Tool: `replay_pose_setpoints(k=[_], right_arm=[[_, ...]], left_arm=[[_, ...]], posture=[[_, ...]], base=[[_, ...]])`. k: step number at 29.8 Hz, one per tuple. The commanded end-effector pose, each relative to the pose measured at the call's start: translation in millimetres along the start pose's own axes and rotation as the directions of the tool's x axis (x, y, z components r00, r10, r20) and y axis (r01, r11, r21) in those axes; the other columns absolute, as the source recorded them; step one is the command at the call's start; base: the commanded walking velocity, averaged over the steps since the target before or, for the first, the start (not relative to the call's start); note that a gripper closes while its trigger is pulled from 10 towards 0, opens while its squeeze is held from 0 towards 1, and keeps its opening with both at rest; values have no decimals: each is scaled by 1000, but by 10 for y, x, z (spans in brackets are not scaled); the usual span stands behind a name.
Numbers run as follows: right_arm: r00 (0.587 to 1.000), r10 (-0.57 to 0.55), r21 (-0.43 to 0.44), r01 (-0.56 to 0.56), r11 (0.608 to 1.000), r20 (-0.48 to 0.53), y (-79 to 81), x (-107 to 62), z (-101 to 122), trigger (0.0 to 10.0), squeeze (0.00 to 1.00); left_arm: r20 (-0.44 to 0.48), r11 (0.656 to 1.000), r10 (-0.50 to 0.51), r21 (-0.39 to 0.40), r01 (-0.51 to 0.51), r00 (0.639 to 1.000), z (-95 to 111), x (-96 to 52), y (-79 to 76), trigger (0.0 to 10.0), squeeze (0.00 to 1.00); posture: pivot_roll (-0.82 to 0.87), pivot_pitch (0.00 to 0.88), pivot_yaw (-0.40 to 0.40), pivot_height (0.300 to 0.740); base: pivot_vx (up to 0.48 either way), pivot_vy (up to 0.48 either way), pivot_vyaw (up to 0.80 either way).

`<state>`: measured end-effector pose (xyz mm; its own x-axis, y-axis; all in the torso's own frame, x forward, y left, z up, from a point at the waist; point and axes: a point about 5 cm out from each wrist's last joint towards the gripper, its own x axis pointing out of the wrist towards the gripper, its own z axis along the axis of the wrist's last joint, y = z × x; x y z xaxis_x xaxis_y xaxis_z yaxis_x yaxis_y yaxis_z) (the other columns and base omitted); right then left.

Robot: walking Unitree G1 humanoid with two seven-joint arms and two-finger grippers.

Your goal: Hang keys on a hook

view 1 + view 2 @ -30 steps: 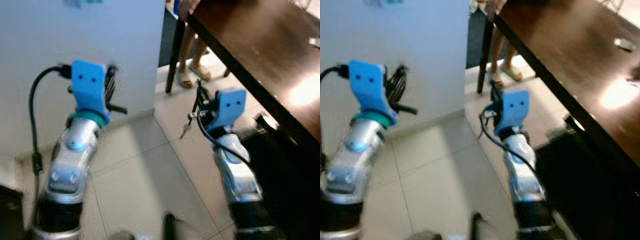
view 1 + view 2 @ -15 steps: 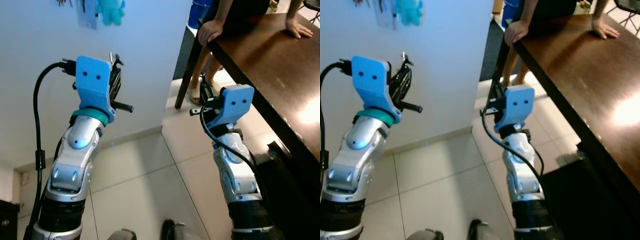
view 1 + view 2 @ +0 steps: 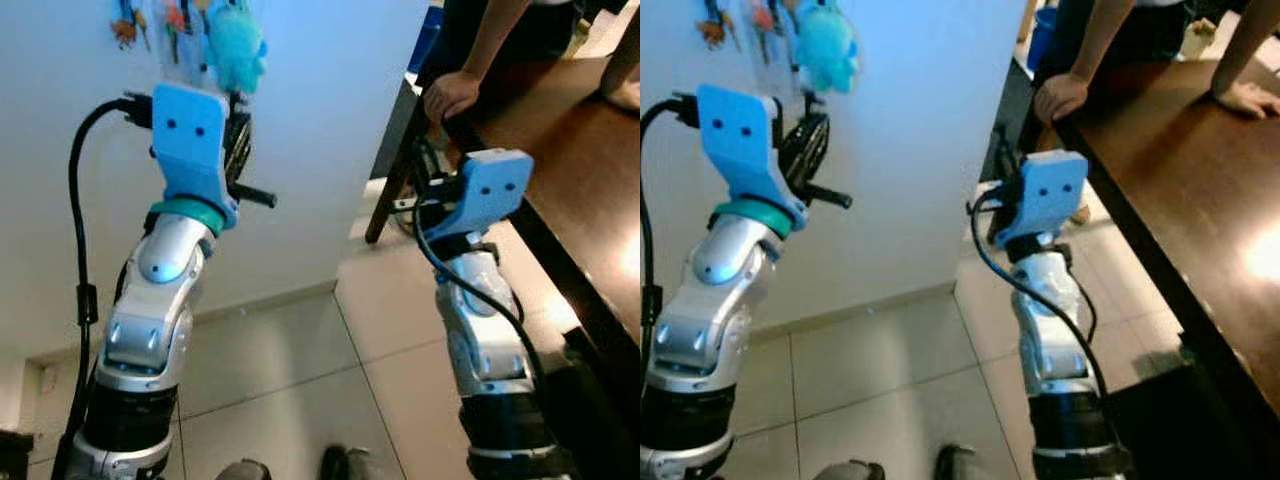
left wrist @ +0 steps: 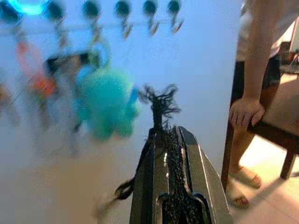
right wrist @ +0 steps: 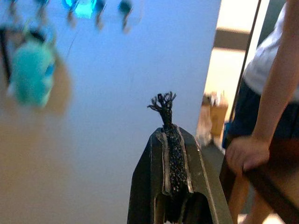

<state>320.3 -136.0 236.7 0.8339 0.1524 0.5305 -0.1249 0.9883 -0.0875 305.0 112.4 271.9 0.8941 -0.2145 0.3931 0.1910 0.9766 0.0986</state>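
A row of wall hooks (image 4: 122, 8) runs high on the white wall. A teal plush toy (image 3: 237, 45) and an orange tag (image 4: 35, 74) hang from them, and the hooks at the row's far end (image 4: 174, 7) are bare. My left gripper (image 3: 240, 125) is raised just below the plush, fingers shut on a frayed black strand. My right gripper (image 3: 425, 165) is held up near the wall's corner. Its fingers (image 5: 170, 154) are shut, with a frayed black strand poking out between them. The keys themselves are hidden behind its blue mount.
A dark wooden table (image 3: 590, 170) stands on my right, its leg (image 3: 390, 180) near the right gripper. A person leans on the table with a hand (image 3: 450, 95) at its corner and sandalled feet (image 4: 245, 177) beside the leg. Pale floor tiles (image 3: 280, 350) lie below.
The camera has tilted up, bringing the hooks, the plush and the person's hands into view. Both arms have risen. The key that dangled under the right gripper is now hidden.
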Motion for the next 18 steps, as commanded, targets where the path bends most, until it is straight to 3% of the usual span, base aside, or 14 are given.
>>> replay_pose_setpoints(k=[1, 9, 11, 18], right_arm=[[1000, -8, -4, 8, 1000, 12, -31, 2, 38, 10000, 0], [992, 14, -45, -8, 999, 123, -73, 118, 331, 10000, 0], [983, 61, -61, -51, 997, 176, -43, 184, 474, 10000, 0], [970, 110, -56, -100, 993, 216, 9, 234, 588, 10000, 0]], left_arm=[[3, 1000, -27, -8, 27, 1000, 21, -2, -46, 10000, 0], [50, 994, -104, -40, 106, 993, 114, -44, -155, 10000, 0], [86, 986, -143, -71, 149, 986, 176, -82, -197, 10000, 0], [133, 974, -184, -105, 199, 974, 260, -128, -233, 10000, 0]], posture=[[126, 94, 49, 740], [116, 108, 45, 740], [114, 113, 41, 740], [118, 118, 32, 740]], base=[[480, 0, 0], [480, 0, 0], [480, 0, 0], [348, 0, 0]])
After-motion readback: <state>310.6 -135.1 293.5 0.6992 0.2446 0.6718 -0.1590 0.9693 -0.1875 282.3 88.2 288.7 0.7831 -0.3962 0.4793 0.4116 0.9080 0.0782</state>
